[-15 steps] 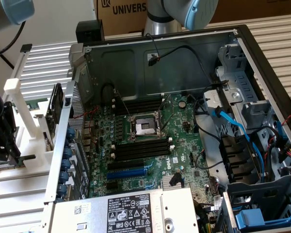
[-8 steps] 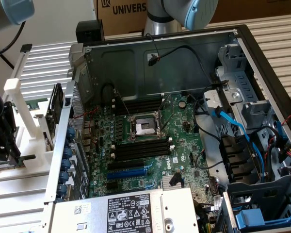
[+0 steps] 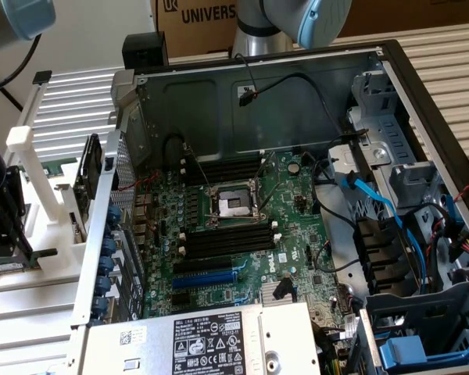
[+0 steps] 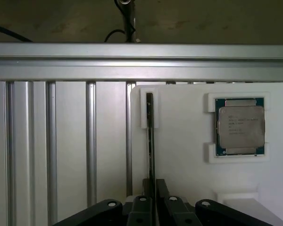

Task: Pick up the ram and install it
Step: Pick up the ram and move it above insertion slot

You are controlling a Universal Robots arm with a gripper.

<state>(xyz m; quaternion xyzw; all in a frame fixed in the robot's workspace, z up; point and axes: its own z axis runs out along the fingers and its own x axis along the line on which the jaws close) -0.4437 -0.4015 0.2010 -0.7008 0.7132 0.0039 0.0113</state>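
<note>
The ram [image 4: 150,136] stands on its edge in a slot of the white holder [image 4: 184,160], showing as a thin dark stick. My gripper [image 4: 154,186] sits over its near end, a black finger pressed against each side, shut on it. In the exterior view, the gripper [image 3: 8,248] is at the far left, outside the computer case, with the green ram [image 3: 14,267] just below it on the white stand [image 3: 39,269]. The black memory slots [image 3: 227,238] lie on the motherboard in the open case.
A square silver-topped processor [image 4: 239,126] rests in a pocket of the white holder beside the ram. Ribbed aluminium rails [image 4: 47,141] run under the holder. The case wall [image 3: 102,226] stands between the stand and the motherboard; blue and black cables [image 3: 375,203] crowd the exterior view's right.
</note>
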